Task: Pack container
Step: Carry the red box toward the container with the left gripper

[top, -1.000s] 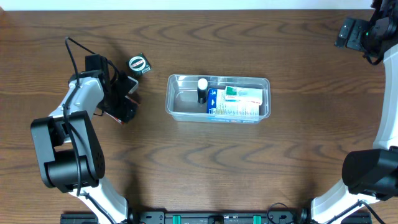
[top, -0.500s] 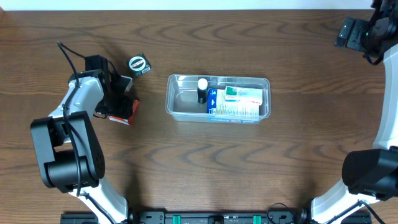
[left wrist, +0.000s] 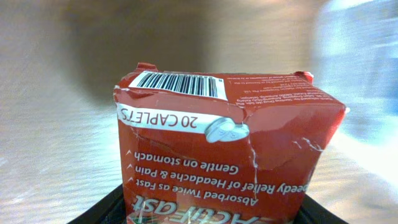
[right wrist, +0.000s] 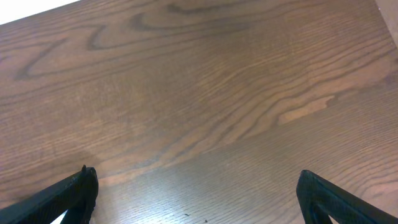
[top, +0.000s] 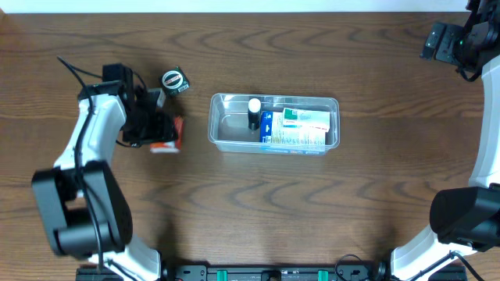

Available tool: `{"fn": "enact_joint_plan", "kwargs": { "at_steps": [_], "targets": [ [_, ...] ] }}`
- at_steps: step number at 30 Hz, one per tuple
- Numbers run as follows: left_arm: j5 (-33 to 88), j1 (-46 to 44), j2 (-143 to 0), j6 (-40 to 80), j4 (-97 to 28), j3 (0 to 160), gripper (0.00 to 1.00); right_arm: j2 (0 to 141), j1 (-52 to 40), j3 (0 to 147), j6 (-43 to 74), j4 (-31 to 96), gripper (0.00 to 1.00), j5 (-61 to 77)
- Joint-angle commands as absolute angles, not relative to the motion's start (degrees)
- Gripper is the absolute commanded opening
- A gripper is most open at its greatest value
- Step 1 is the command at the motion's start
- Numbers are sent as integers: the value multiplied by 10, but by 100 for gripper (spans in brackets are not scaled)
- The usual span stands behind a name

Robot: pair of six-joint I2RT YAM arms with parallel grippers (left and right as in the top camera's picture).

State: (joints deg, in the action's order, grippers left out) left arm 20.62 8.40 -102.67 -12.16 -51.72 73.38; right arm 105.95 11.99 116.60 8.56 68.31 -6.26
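Note:
The clear plastic container [top: 225, 133] lies in the middle of the table. It holds a small dark bottle with a white cap [top: 254, 112] and a blue-green box [top: 301, 127]. My left gripper [top: 158, 128] is shut on a crumpled red caplet box [top: 169, 133], just left of the container. That red box [left wrist: 230, 143] fills the left wrist view, with the dark fingers [left wrist: 93, 210] on either side of its lower end. My right gripper [right wrist: 199, 193] hangs open over bare wood at the far right corner [top: 445, 40], with nothing between its fingers.
A small dark green box with a round white logo lies on the table behind the left gripper. The left third of the container floor is bare. The brown wood table [top: 250, 203] runs wide in front of the container.
The left gripper has shut on the red box and carried it right, toward the container. The right arm has not moved.

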Motion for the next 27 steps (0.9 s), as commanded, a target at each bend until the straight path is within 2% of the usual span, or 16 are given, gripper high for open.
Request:
{"fn": "enact_joint_plan", "kwargs": {
  "at_steps": [1,4,14,27],
  "targets": [
    [367,72,-965,-113,-518,758,59,1061,124,1169,92,684,99,-67],
    [402,60,-929,-112,-508,758,59,1061,124,1169,92,684,99,-67],
    [394,-28,-875,-33,-456,758,59,1061,124,1169,92,684,99,-66],
    [100,-170,-878,113,-391,758,58,1061,124,1169,92,684,99,-66]
  ]
}}
